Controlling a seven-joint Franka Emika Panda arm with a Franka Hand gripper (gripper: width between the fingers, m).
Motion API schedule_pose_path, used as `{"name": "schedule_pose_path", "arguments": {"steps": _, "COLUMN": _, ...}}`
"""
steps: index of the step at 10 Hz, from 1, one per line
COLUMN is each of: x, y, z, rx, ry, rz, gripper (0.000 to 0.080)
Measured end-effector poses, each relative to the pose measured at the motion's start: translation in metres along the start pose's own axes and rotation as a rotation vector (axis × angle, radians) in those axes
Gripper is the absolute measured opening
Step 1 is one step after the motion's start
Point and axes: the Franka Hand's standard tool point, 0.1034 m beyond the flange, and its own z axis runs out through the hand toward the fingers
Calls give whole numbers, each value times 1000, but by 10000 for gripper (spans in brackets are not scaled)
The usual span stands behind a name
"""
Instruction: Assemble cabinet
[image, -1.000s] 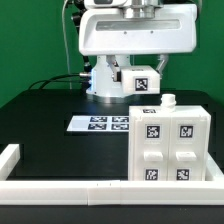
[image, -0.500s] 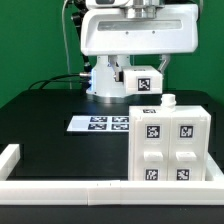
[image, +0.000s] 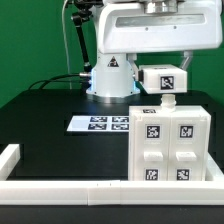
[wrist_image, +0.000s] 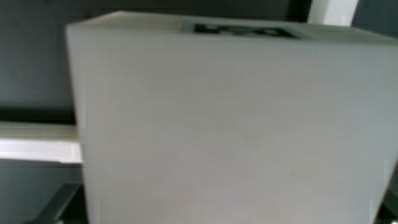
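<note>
The cabinet (image: 172, 146) is a big white box with several tagged fronts, standing at the exterior view's right front. A small white knob (image: 168, 100) sticks up from its top. My gripper (image: 164, 68) hangs from the large white arm and is shut on a white tagged block (image: 165, 80), held in the air just above the cabinet's top. In the wrist view this block (wrist_image: 214, 120) fills nearly the whole picture, its tag at the far edge. My fingers are mostly hidden behind it.
The marker board (image: 100, 123) lies flat on the black table at the exterior view's left of the cabinet. White border rails run along the front (image: 70, 187) and the left edge (image: 10, 157). The robot base (image: 110, 80) stands behind.
The arm has moved to the exterior view's right, carrying the tagged block from beside the robot base to above the cabinet's top. The cabinet has not moved.
</note>
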Motion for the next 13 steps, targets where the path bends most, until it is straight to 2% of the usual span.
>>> {"name": "schedule_pose_path", "arguments": {"steps": 1, "x": 5, "y": 1, "z": 6, "rx": 4, "ry": 9, "rz": -54, "gripper": 563}}
{"name": "schedule_pose_path", "arguments": {"steps": 5, "x": 4, "y": 0, "z": 6, "rx": 4, "ry": 6, "rz": -52, "gripper": 563}}
{"name": "schedule_pose_path", "arguments": {"steps": 8, "x": 17, "y": -2, "z": 6, "rx": 10, "ry": -35, "rz": -57, "gripper": 563}}
{"name": "schedule_pose_path", "arguments": {"steps": 10, "x": 23, "y": -1, "z": 13, "rx": 14, "ry": -45, "rz": -56, "gripper": 563}}
{"name": "schedule_pose_path", "arguments": {"steps": 13, "x": 18, "y": -2, "z": 22, "rx": 15, "ry": -43, "rz": -60, "gripper": 563}}
